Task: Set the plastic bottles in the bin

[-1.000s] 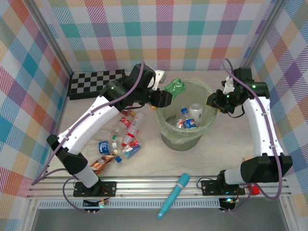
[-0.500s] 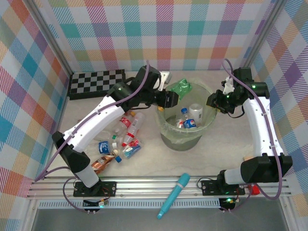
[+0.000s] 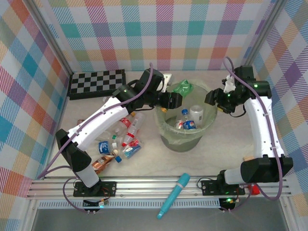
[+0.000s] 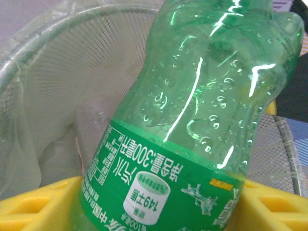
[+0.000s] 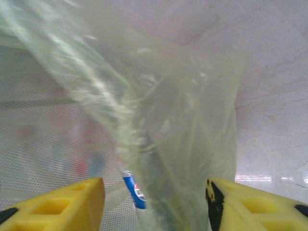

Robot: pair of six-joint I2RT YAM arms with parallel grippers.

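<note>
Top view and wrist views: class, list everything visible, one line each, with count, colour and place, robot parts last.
green bottle: one, clear green, above the bin's far rim
loose bottles: about seven, clear, red, blue or orange-brown labels, heaped left of the bin
binned bottles: at least two, clear, bin's bottom
bin: one, pale green, middle of the table
liner: one, clear, over the bin's rim
checkerboard: one, black-and-white, far left
tube: one, teal, near edge
arms: two, white and black, bases at near edge
left fingers: two, yellow, flanking the green bottle
right fingers: two, yellow, apart, liner between them
</note>
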